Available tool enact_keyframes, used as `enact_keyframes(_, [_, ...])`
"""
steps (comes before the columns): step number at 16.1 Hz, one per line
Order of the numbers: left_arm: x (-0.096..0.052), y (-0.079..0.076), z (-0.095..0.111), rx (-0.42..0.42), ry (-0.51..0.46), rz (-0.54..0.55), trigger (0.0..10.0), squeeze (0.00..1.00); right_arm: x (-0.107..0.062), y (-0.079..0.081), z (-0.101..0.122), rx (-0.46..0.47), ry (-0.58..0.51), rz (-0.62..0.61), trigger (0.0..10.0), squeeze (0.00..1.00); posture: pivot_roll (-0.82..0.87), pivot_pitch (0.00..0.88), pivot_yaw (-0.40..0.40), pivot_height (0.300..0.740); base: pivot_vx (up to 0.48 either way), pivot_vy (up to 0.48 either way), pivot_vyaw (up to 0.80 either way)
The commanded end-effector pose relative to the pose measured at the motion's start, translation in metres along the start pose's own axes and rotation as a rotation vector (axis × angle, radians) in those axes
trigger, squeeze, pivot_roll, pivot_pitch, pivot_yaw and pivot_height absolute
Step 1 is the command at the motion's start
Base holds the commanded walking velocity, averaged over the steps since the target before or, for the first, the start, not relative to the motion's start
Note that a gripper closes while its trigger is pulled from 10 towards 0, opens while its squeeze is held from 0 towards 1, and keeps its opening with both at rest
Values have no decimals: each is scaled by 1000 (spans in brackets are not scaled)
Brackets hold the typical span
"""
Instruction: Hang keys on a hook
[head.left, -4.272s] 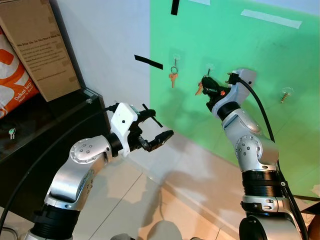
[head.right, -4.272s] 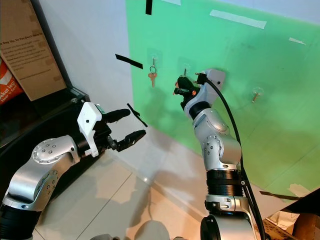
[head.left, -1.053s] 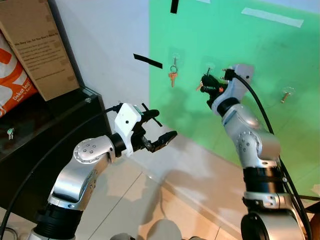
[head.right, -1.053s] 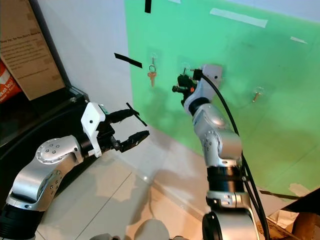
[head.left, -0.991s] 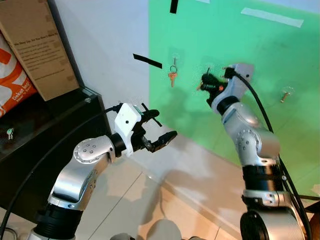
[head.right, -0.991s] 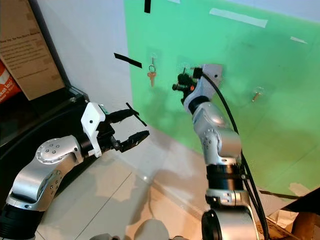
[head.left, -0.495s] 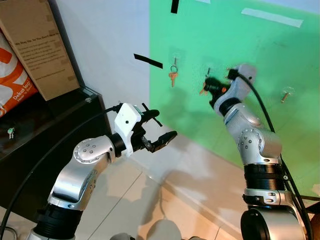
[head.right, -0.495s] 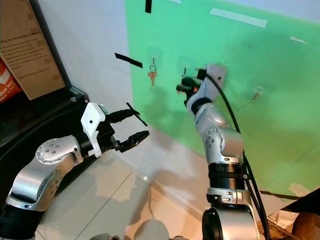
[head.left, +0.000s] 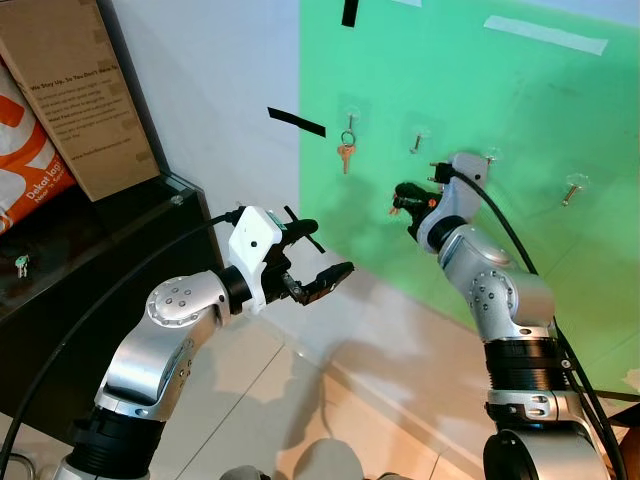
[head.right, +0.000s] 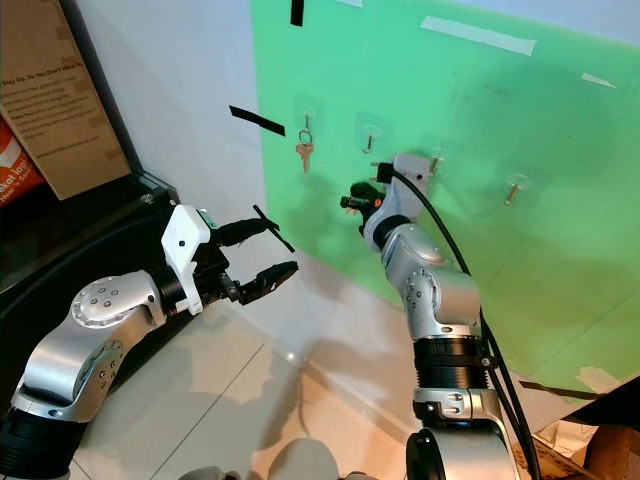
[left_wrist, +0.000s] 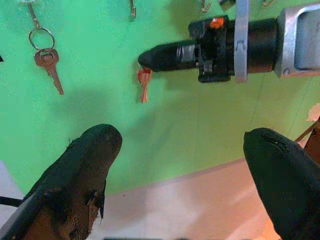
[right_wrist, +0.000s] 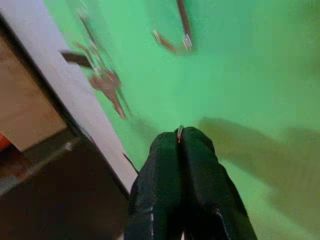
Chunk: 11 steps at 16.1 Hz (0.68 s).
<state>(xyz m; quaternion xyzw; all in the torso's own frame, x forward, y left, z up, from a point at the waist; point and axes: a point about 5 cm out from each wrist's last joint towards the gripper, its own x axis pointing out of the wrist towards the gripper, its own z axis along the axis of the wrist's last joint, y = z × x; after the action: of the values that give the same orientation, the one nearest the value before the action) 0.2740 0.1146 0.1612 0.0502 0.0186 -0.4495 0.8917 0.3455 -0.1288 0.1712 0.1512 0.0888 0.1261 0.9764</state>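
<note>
1. One small copper-red key (left_wrist: 144, 83) hangs blade-down, its long axis vertical, from the right gripper (head.left: 402, 193), whose jaws pinch it.
2. It sits before the green wall panel (head.left: 520, 110), below the empty clear hook (head.left: 416, 139).
3. The right gripper has dropped away from that hook.
4. The left gripper (head.left: 318, 255) hovers, jaws wide.

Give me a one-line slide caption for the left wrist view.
Right gripper pinches a red key before the green board, below a bare hook; another key hangs nearby.
</note>
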Motion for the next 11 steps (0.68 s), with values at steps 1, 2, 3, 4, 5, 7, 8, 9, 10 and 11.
enact_keyframes(1, [1,2,2,19,8,-2,10000,0,-4,2,12,-3,-50,27,10000,0,11,0,-18,740,0,0,0])
enact_keyframes(2, [1,2,2,19,8,-1,10000,0,-6,3,17,-11,-67,42,10000,0,10,0,-17,740,0,0,0])
enact_keyframes(3, [2,2,2,19,8,-1,10000,0,-9,4,24,-26,-83,48,10000,0,10,0,-17,740,0,0,0])
enact_keyframes(4, [2,2,2,19,8,-2,10000,0,-10,4,27,-28,-90,51,10000,0,8,0,-15,740,0,0,0])
enact_keyframes(5, [2,2,2,19,8,-3,10000,0,-10,4,29,-30,-94,54,10000,0,8,0,-15,740,0,0,0])
enact_keyframes(7, [2,2,2,19,9,-6,10000,0,-10,6,35,-29,-113,55,10000,0,4,0,-10,740,0,0,0])
enact_keyframes(8, [2,2,2,20,9,-7,10000,0,-9,7,36,-26,-116,57,10000,0,5,0,-10,740,0,0,0])
enact_keyframes(9, [2,3,2,21,10,-6,10000,0,-8,8,36,-23,-116,63,10000,0,7,0,-11,740,0,0,0])
enact_keyframes(10, [2,3,2,21,10,-5,10000,0,-7,10,36,-22,-115,70,10000,0,9,0,-12,740,0,0,0])
enact_keyframes(11, [2,4,2,21,10,-5,10000,0,-6,12,36,-22,-115,77,10000,0,10,0,-12,740,0,0,0])
